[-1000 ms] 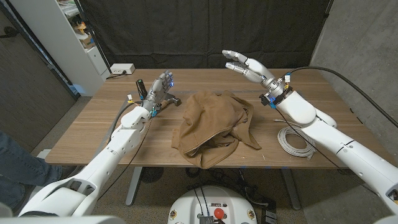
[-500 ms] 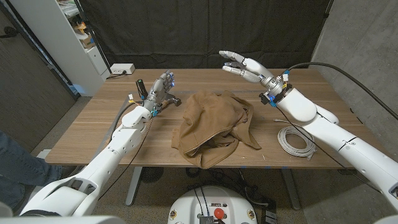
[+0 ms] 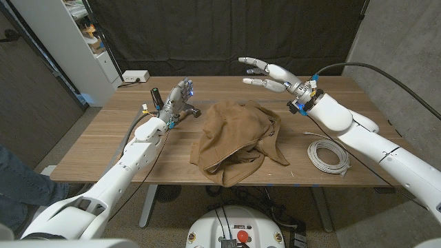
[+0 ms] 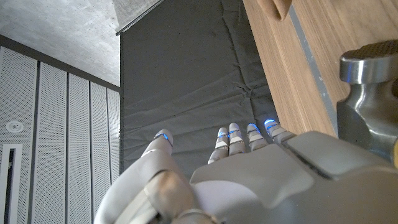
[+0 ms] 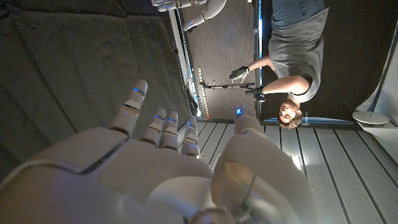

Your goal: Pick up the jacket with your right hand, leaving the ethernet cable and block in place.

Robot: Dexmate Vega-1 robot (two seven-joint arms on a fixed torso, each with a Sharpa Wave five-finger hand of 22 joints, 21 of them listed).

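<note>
My right hand (image 3: 267, 74) hangs in the air above the far side of the table (image 3: 103, 141), fingers spread and straight, holding nothing. Against the earlier pictures it has drifted a little toward my left at about the same height, and its fingertips still reach out past the far edge of the jacket (image 3: 238, 141); it is well clear of the cloth and touches nothing. In the right wrist view the same hand (image 5: 155, 168) shows with its fingers (image 5: 163, 127) apart, and a person (image 5: 292, 56) stands in the background. The jacket lies crumpled in the middle of the table, unchanged. The ethernet cable (image 3: 328, 155) sits coiled on the table under my right forearm, where it was before. My left hand (image 3: 176, 102) stands at the far left of the table, fingers loosely apart and empty, and has not moved. I cannot make out the block with certainty.
</note>
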